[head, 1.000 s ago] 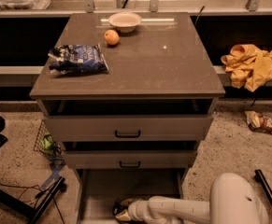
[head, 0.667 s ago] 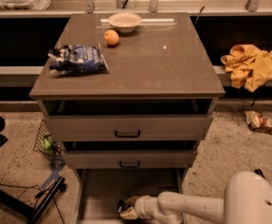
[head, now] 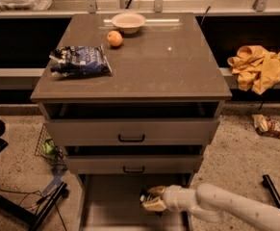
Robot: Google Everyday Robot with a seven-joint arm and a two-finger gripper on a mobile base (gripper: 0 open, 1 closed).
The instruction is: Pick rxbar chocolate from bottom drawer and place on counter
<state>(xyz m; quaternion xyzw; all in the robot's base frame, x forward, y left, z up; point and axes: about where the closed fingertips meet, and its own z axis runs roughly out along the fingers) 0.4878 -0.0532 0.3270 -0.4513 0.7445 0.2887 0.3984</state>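
The bottom drawer [head: 101, 201] is pulled out, showing its pale floor. My gripper [head: 147, 199] is inside it on the right, reaching in from the lower right on a white arm [head: 226, 208]. A small dark piece, the rxbar chocolate [head: 143, 197], sits between the tan fingers [head: 155, 191], and the gripper is shut on it well above the drawer floor. The counter [head: 168, 66] is the grey-brown cabinet top above.
On the counter lie a blue-and-white snack bag [head: 80, 60], an orange [head: 114, 38] and a white bowl [head: 128, 21]. The two upper drawers [head: 131, 131] are slightly open. A yellow cloth [head: 258, 66] lies right; cables and a black stand [head: 38, 211] are on the floor left.
My gripper has moved up and to the right inside the bottom drawer, away from its front edge, with the dark bar at its tips.
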